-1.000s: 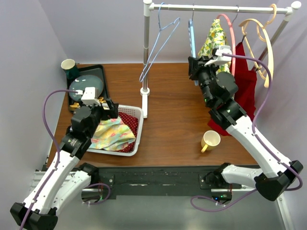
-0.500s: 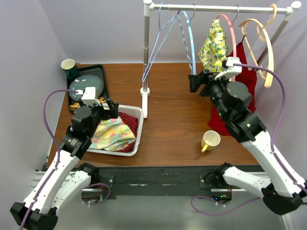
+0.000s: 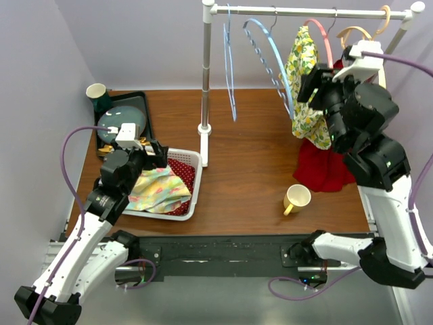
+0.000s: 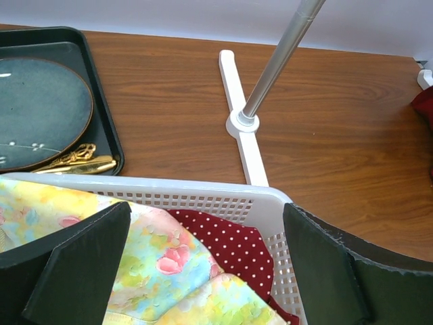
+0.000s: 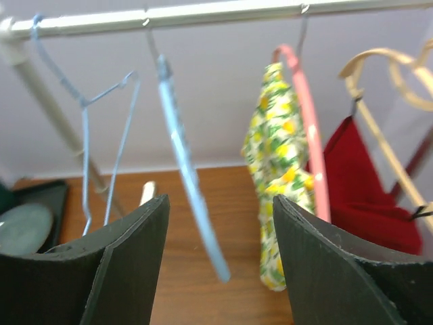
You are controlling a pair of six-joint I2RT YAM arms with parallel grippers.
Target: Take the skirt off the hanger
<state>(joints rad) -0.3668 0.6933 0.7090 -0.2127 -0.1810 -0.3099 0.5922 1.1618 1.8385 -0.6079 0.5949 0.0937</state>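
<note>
A: Where is the skirt?

B: The skirt [image 3: 306, 81], yellow with a lemon print, hangs on the pink hanger [image 3: 325, 42] from the rail [image 3: 304, 11], draped down one side of it. It has not come off.

A: And the nearer gripper?

B: The right gripper [image 3: 310, 87] is raised to rail height, just beside the skirt. From above its fingers overlap the cloth, but I cannot tell whether they touch. In the wrist view the skirt sits up and to the right, its lower part showing in the gap just inside the right finger.

A: Is it gripping anything?

B: No, its jaws stand apart with nothing held. The blue hanger [image 5: 189, 196] shows through the gap, tilted and farther back.

A: What is around the skirt?

B: A red garment [image 3: 325, 166] on a wooden hanger [image 3: 358, 34] hangs right behind it, its hem reaching the table [image 3: 250, 149]. A thin wire hanger [image 3: 229, 68] hangs near the rack's post.

A: The other arm?

B: The left gripper [image 4: 206, 217] is well apart from all that, poised over the white basket [image 4: 203, 193]. Its jaws are wide and empty, above a pastel floral cloth [image 4: 169, 271] and a red dotted cloth [image 4: 230, 244].
</note>
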